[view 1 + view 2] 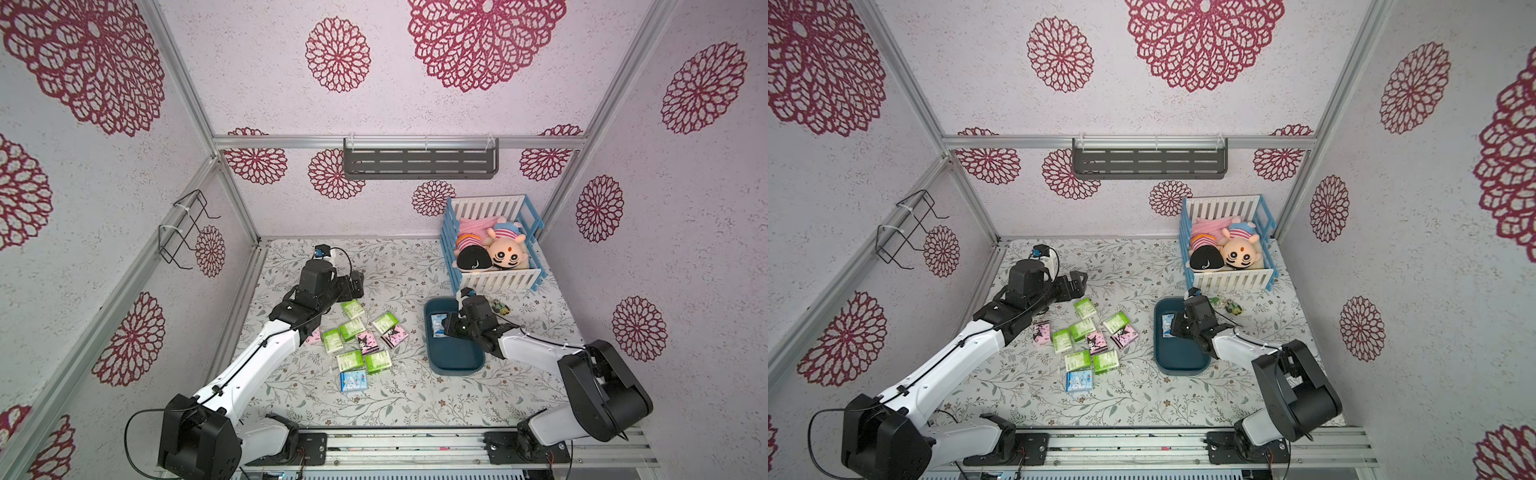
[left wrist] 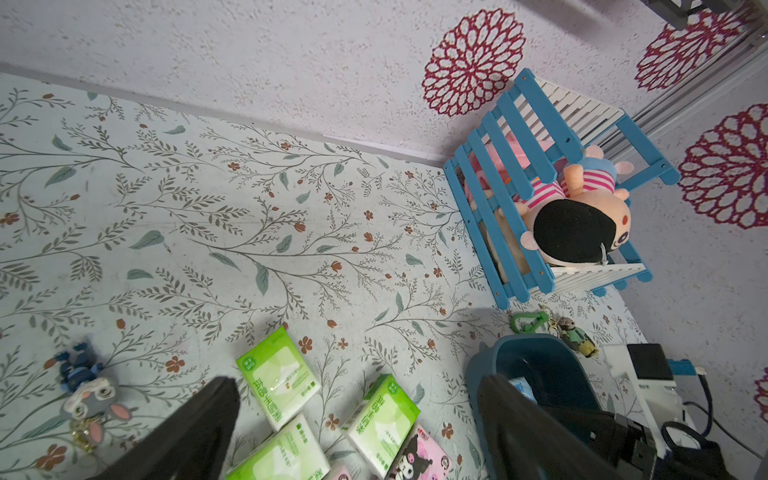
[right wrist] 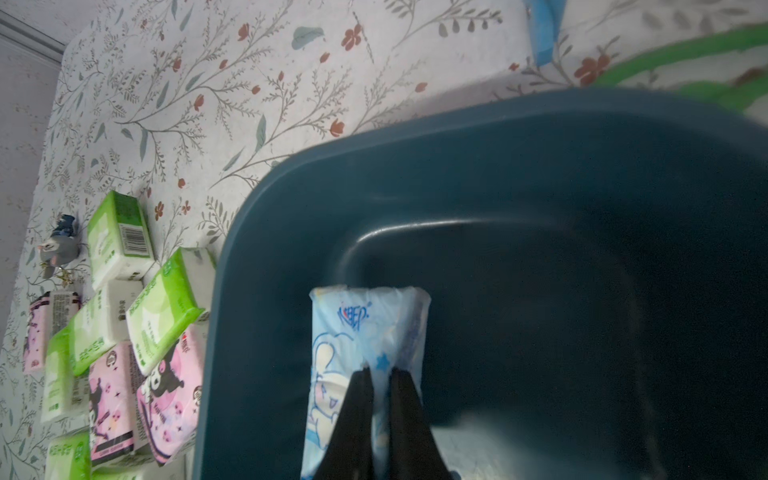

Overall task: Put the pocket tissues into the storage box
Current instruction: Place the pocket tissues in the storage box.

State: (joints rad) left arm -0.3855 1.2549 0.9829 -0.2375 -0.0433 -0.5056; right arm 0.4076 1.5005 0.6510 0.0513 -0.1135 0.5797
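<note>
1. The right gripper [image 3: 379, 372] has its jaws almost together and pinches a light blue pack [image 3: 365, 324] of tissues by one end.
2. That pack is inside the dark teal box [image 1: 455, 368], close to the box's left wall in its far half. Whether it touches the bottom of the box I cannot tell.
3. The box stands on the right half of the flowered surface [image 1: 415, 399], just in front of a blue-and-white crib [image 1: 498, 279] in the far right corner. The crib holds two soft dolls [image 1: 492, 251].
4. The left gripper [image 1: 357, 286] has its jaws spread wide and holds nothing. It hovers over the left half of the surface, at the far end of the heap.
5. The loose packs [image 1: 359, 340] lie clustered mid-surface, left of the box and apart from it. Some are green-and-white and some are pink with a black cartoon figure.
6. A second blue pack [image 1: 353, 381] lies nearest the front edge.
7. A small key charm [image 1: 500, 306] lies just right of the box's far end, near the crib.
</note>
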